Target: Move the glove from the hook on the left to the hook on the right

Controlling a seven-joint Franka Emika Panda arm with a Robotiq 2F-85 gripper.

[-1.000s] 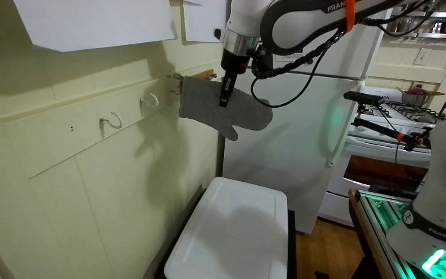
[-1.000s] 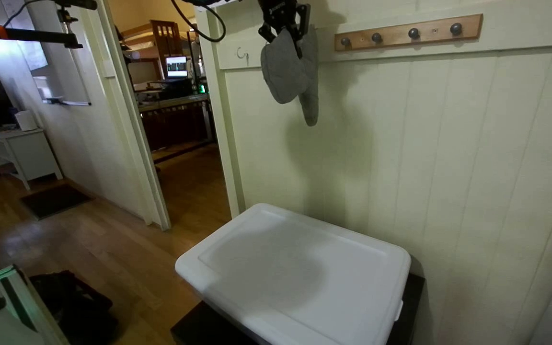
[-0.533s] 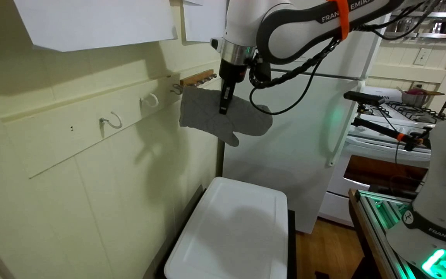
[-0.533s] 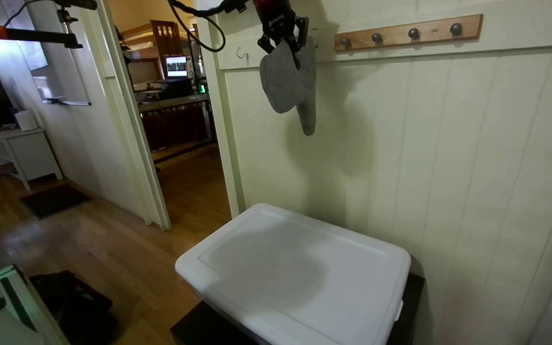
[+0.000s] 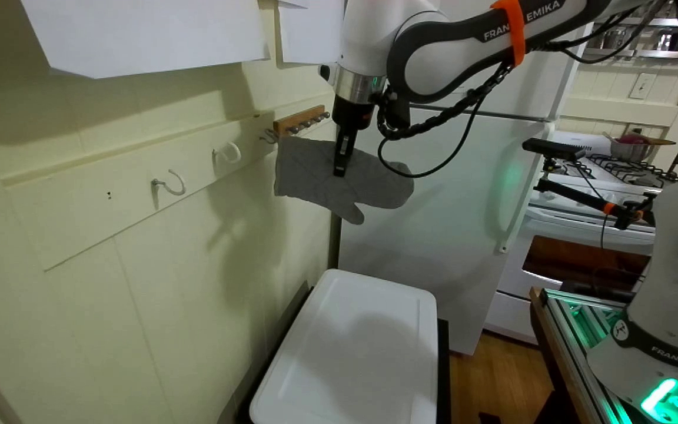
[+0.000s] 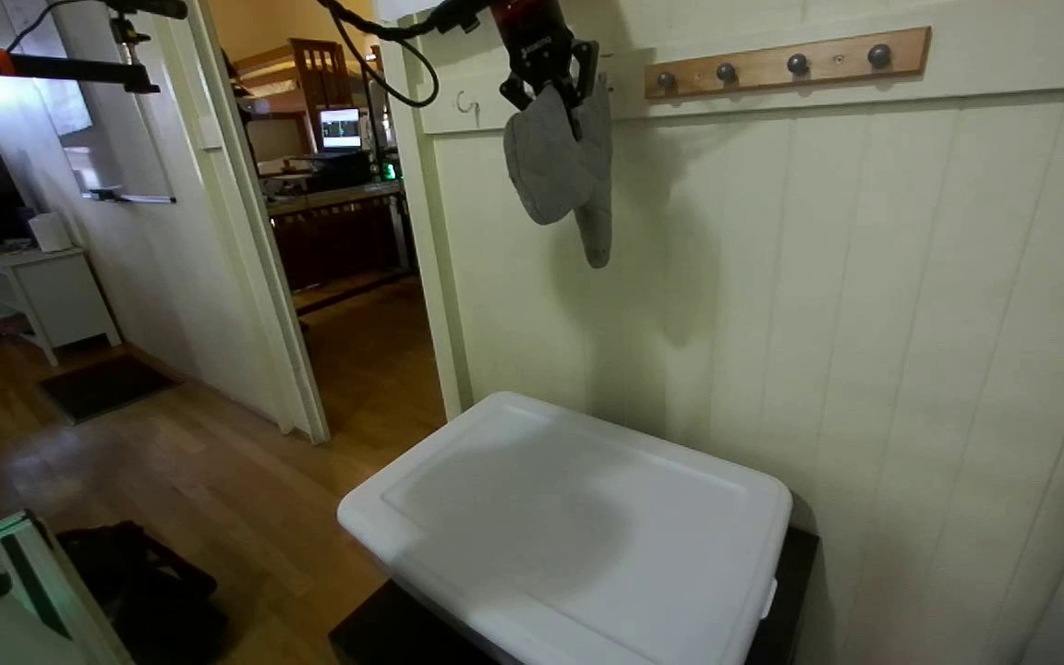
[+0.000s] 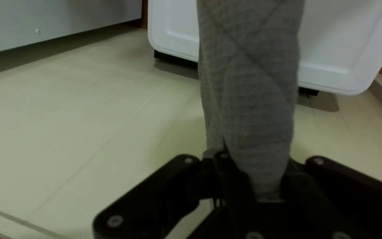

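A grey quilted oven glove (image 5: 306, 171) is held up near the wall, cuff toward the wall and thumb hanging down. It also shows in an exterior view (image 6: 543, 171) and in the wrist view (image 7: 260, 83). My gripper (image 5: 339, 168) is shut on the glove's upper edge, with cloth between the fingers (image 7: 257, 162). A white curved hook (image 5: 230, 153) and a metal curved hook (image 5: 169, 184) are bare on the wall board. A darker hook (image 5: 268, 136) sits by the glove's cuff; I cannot tell whether they touch. A wooden rack (image 6: 786, 63) carries several bare dark knobs.
A white lidded bin (image 6: 569, 517) stands below the glove. A white fridge (image 5: 415, 253) is behind the glove in an exterior view. White paper sheets (image 5: 150, 35) hang above the hooks. A doorway opens beside the hook board (image 6: 466, 103).
My gripper and the held glove have moved down, mostly in the earlier half second. The wooden rack and the darker hook now show more above the glove's cuff.
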